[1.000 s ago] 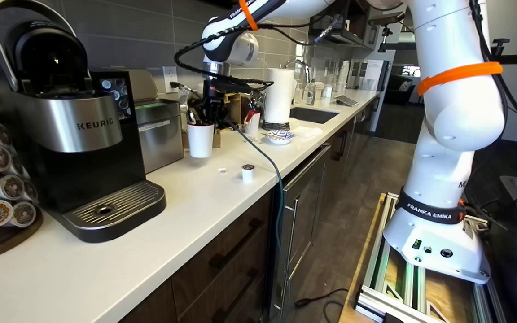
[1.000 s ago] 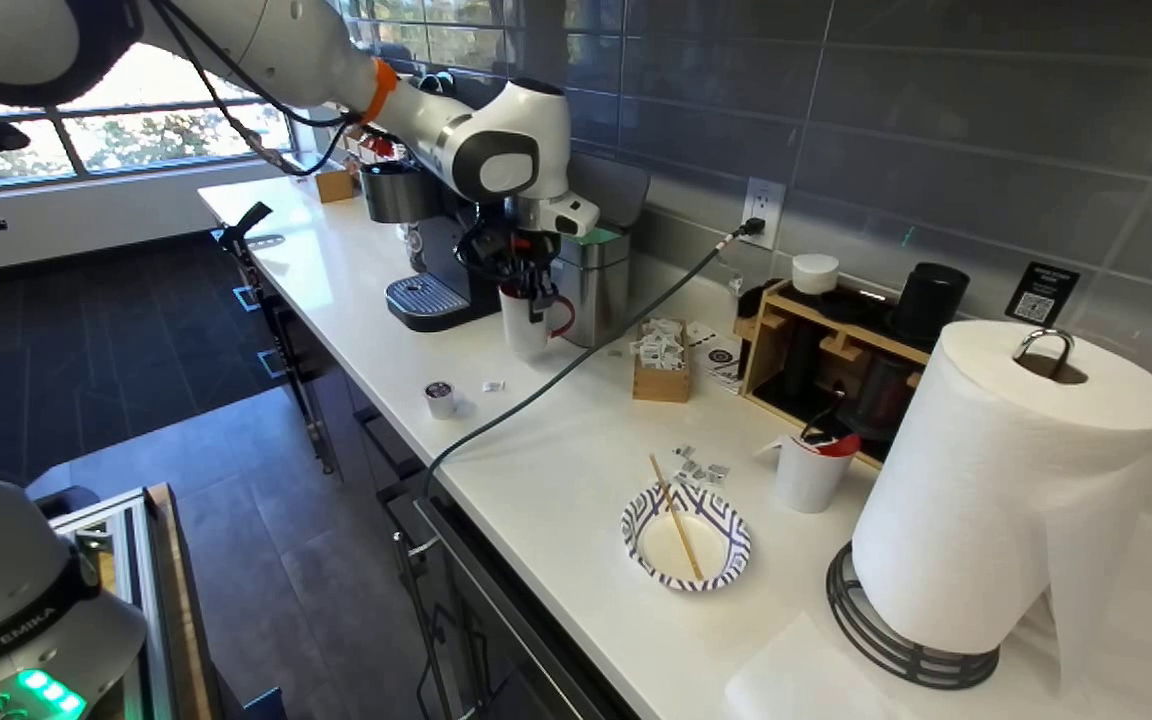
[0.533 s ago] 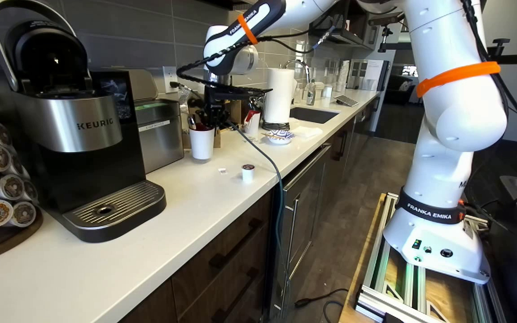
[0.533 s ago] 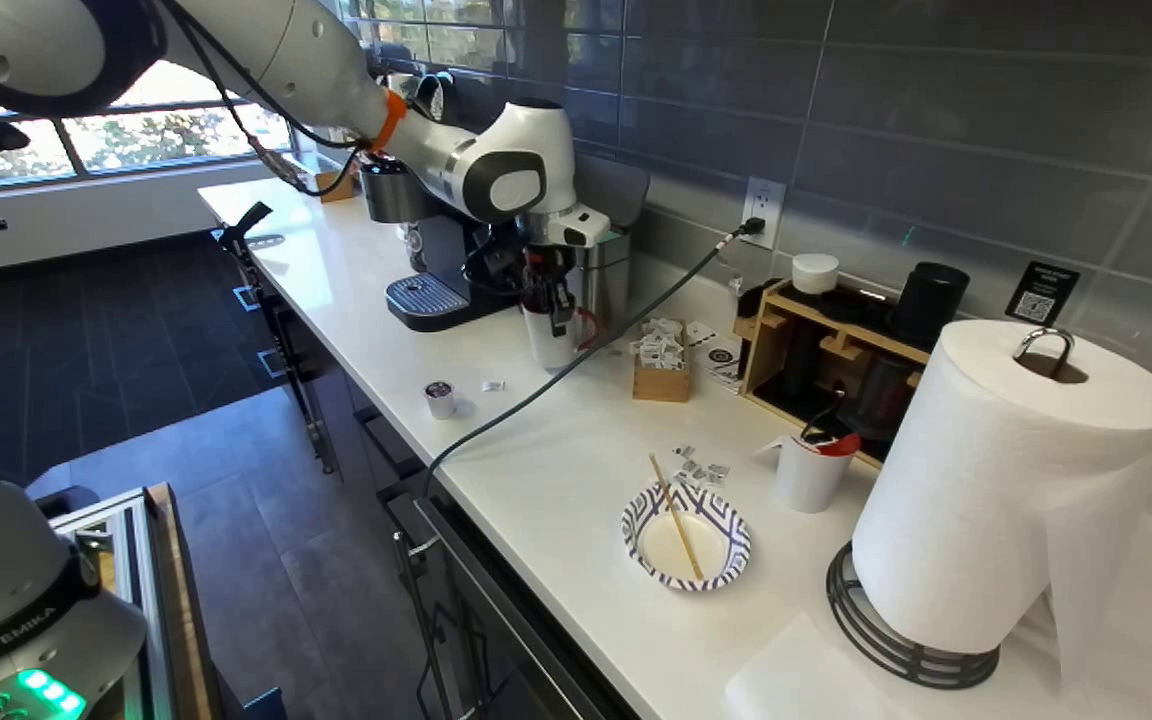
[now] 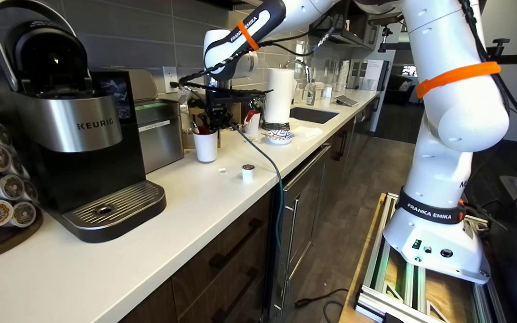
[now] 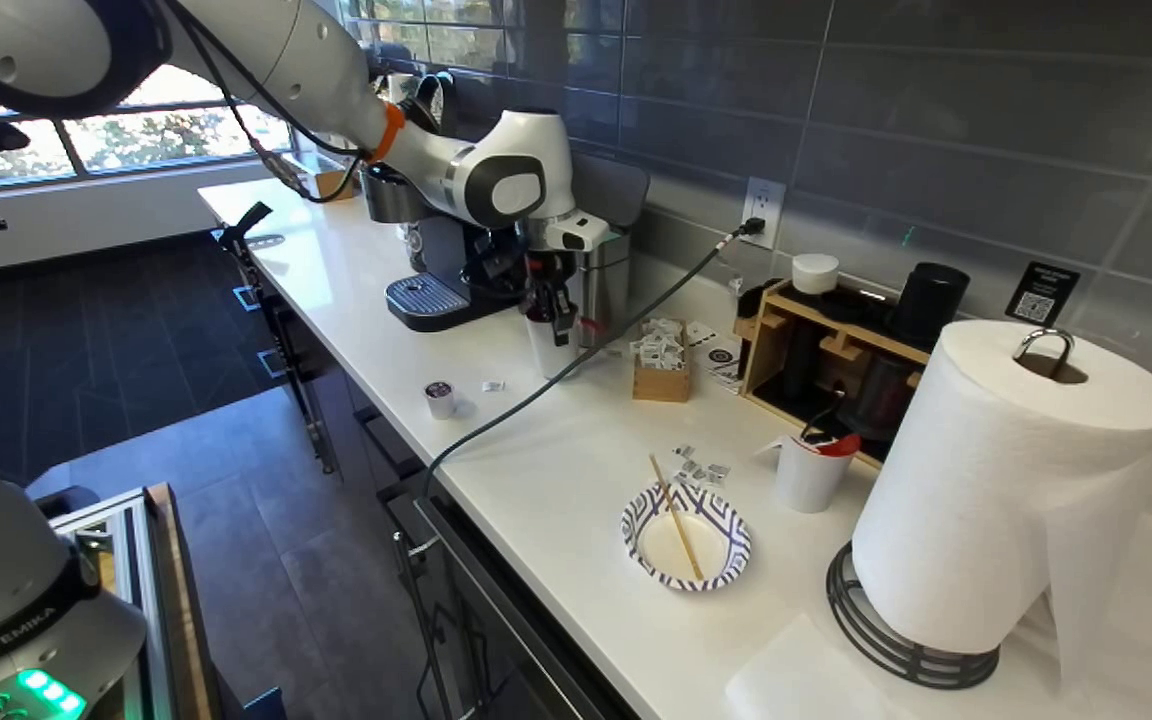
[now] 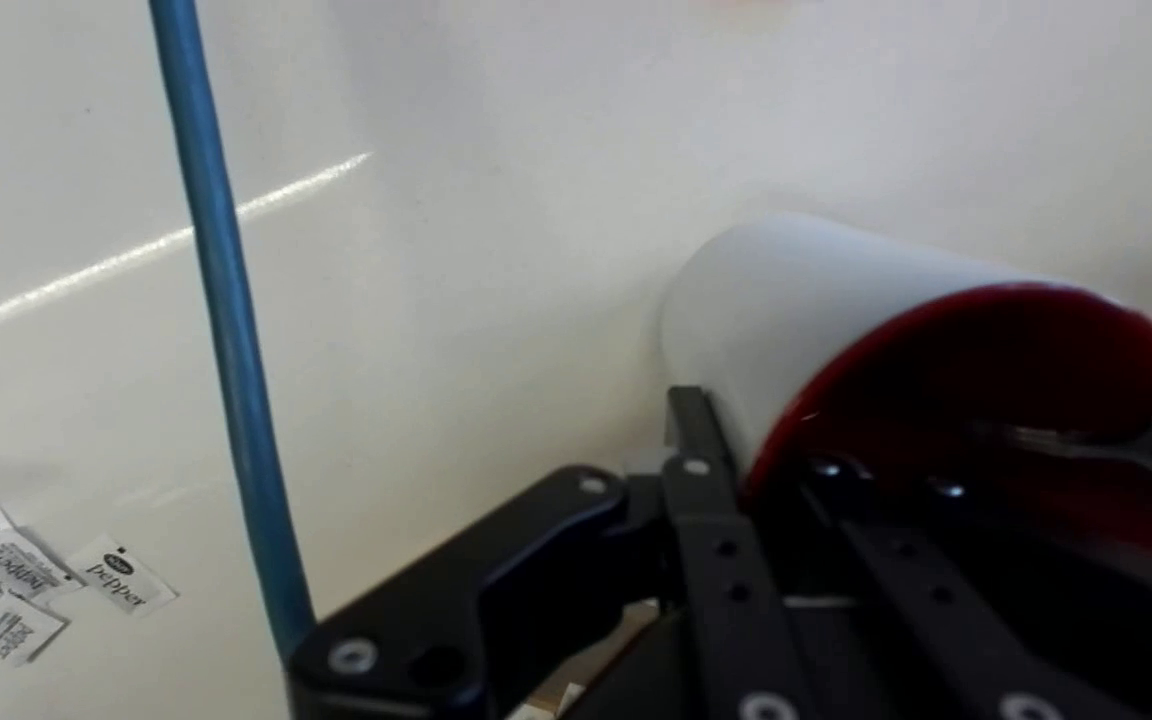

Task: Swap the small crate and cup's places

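Observation:
The cup (image 5: 206, 148) is white outside and red inside, with utensils standing in it. In the wrist view my gripper (image 7: 754, 435) is shut on the cup's (image 7: 786, 290) wall, one finger outside and the other inside the red rim. Its base is at or very near the counter; I cannot tell if it bears weight. In an exterior view my gripper (image 6: 551, 320) covers the top of the cup (image 6: 546, 352). The small crate (image 6: 661, 384), light wood and full of white packets, stands just beyond the cup. Only a corner of the crate (image 7: 608, 642) shows below my fingers.
A cable (image 6: 566, 372) crosses the counter between cup and crate. Around are a coffee machine (image 5: 92, 121), a steel bin (image 5: 162, 134), a coffee pod (image 5: 248, 172), a patterned bowl (image 6: 686, 535), a wooden organizer (image 6: 836, 350) and a paper-towel roll (image 6: 1006, 480).
My arm has lowered and carried the cup down to the counter, away from the coffee machine and closer to the crate. The grip stays shut; over the last half second the motion is small.

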Robot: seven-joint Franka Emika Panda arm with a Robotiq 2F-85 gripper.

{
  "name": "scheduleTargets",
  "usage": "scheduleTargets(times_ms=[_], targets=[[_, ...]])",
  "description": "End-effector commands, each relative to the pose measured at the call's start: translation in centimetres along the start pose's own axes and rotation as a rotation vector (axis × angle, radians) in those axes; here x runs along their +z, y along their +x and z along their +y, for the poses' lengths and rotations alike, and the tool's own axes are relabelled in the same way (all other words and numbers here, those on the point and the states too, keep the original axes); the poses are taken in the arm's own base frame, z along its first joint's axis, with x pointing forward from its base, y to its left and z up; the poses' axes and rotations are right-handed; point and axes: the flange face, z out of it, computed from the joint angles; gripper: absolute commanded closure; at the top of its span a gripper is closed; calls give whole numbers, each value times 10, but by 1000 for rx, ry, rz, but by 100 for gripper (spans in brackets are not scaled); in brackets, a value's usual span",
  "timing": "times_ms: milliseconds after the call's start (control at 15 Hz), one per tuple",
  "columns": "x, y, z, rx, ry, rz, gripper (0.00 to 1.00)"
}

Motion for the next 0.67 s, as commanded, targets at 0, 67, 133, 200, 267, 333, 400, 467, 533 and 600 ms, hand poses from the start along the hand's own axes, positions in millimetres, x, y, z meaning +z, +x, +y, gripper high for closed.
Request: scheduleTargets(times_ms=[0, 67, 133, 200, 267, 333, 400, 467, 533, 600], targets=[[-3, -4, -6, 3, 30, -11, 97], [-2, -4, -6, 4, 38, -14, 97], [-2, -4, -6, 5, 48, -21, 97], [-1, -4, -7, 7, 62, -32, 97], [0, -4, -7, 10, 75, -41, 97], [1, -3, -7, 15, 87, -47, 97], [3, -3, -6, 18, 98, -53, 97], [4, -3, -6, 22, 107, -58, 97], [5, -2, -5, 25, 113, -62, 97], [6, -2, -4, 30, 118, -64, 97]])
